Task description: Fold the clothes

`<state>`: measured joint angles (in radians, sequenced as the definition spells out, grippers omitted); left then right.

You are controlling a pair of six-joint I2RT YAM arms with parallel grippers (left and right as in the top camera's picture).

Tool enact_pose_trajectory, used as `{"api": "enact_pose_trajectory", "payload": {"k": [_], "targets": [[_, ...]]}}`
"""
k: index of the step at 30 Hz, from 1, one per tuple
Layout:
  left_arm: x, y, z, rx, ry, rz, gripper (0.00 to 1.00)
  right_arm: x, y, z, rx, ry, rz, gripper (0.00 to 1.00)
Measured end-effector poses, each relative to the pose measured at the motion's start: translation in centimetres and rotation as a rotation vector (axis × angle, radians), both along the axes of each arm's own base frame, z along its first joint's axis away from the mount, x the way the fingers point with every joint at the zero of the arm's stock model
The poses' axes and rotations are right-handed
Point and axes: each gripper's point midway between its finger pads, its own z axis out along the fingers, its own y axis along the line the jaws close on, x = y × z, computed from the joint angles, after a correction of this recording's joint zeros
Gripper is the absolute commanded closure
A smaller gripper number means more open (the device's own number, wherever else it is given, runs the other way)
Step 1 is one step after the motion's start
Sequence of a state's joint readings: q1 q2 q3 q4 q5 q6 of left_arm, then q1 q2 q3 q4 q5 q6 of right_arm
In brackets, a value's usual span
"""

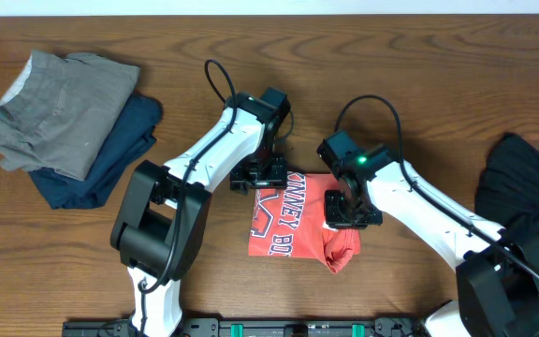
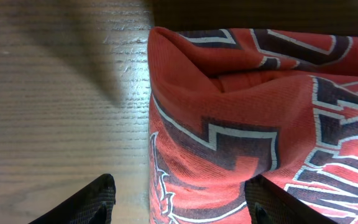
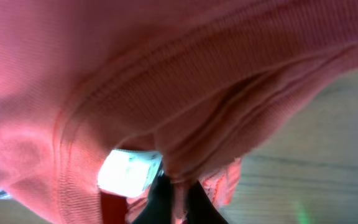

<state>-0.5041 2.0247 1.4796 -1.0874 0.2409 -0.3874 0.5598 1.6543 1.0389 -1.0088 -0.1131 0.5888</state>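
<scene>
Overhead view, middle of the frame: coral-red T-shirt lies folded small on the wooden table, white lettering up. It sits between the two grippers.

Left gripper is at the shirt's upper left edge. Right gripper is on the shirt's right side, where the cloth bunches and droops toward the lower edge of the frame.

Count:
- one red shirt
- one black garment, heaped at the right edge, well apart from the shirt
- one grey garment in the upper left, lying on one navy garment
- two arms

Left wrist view: the fingers are spread wide. One is over bare wood at lower left, the other at lower right against the print, with the shirt's rounded fold edge between them. Nothing is gripped.

Right wrist view: red cloth fills the frame. The dark fingers are nearly together at the bottom, pinching a ridge of shirt fabric. A white label sits just beside them.
</scene>
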Motion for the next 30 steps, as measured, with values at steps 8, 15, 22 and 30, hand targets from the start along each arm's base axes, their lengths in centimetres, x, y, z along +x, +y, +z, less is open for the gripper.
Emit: {"api": "enact_pose_trajectory", "payload": {"k": [8,15,22,30], "targets": [[0.2,-0.2,-0.1,-0.01,-0.007,0.0,0.32,-0.1,-3.9,1.0,-0.1,0.061,-0.092,0.99],[0.1,-0.4,0.0,-0.019,-0.004,0.001,0.32,1.5,-8.5,2.2,-0.165,0.053,-0.158,0.51],[0.0,-0.4,0.0,-0.017,0.001,-0.001,0.33,0.0,-11.2,2.8,-0.301,0.101,-0.126,0.52],[2.9,0.3,2.7,-0.067,-0.084,-0.016,0.22,-0.5,-10.1,3.6,-0.21,0.102,-0.048,0.59]]}}
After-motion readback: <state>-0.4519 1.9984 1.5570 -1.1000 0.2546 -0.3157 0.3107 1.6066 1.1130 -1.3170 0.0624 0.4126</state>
